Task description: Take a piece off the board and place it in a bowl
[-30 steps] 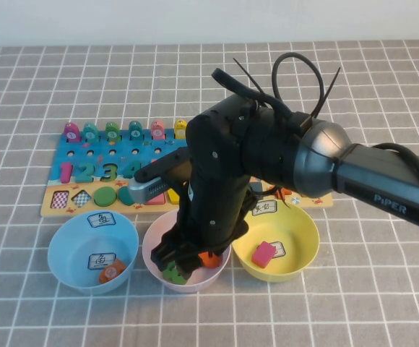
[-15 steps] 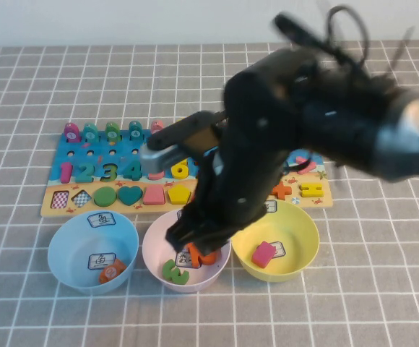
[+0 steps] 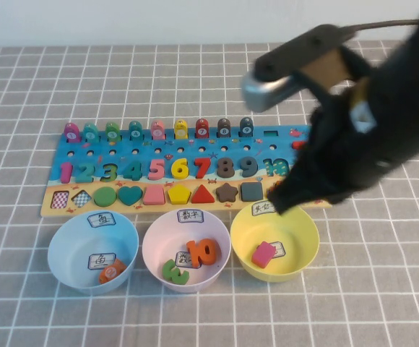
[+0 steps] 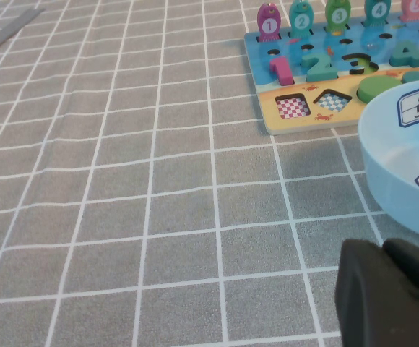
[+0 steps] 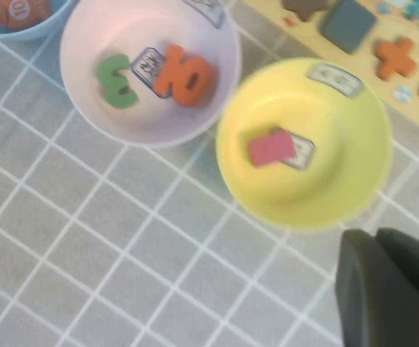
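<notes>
A: Nearest ground first. What's the surface?

B: Grey cloth [image 3: 36, 303] ruled in white squares, running over the whole table to a pale wall [image 3: 123, 22] at the back. A few soft creases show in it on the robot's left.

A: And on it, front row?

B: Three bowls in a line. Light blue bowl [image 3: 68, 242] on the left, a small round orange piece [image 3: 111, 272] inside. The pink bowl [image 3: 159, 246] in the middle. The yellow bowl [image 3: 300, 231] on the right, holding a pink block [image 3: 264, 254].

A: The orange "10" [image 3: 202, 251]?

B: Lying in the pink bowl, beside a green 3 [image 3: 173, 271] and across a white label. Nothing touches it.

A: Behind the bowls?

B: The board [image 3: 58, 210], long side toward us, just beyond the rims. Tan strip with shapes, then the coloured numbers, then pegs along the far edge.

A: Arms?

B: Right gripper [image 3: 285, 199] hangs over the board's right end, above the yellow bowl's far rim, blurred; jaws closed together, gripping nothing. Left gripper [image 4: 390, 296] sits low over the cloth near the blue bowl, only a dark corner visible in its wrist view; can't tell how its jaws stand.
</notes>
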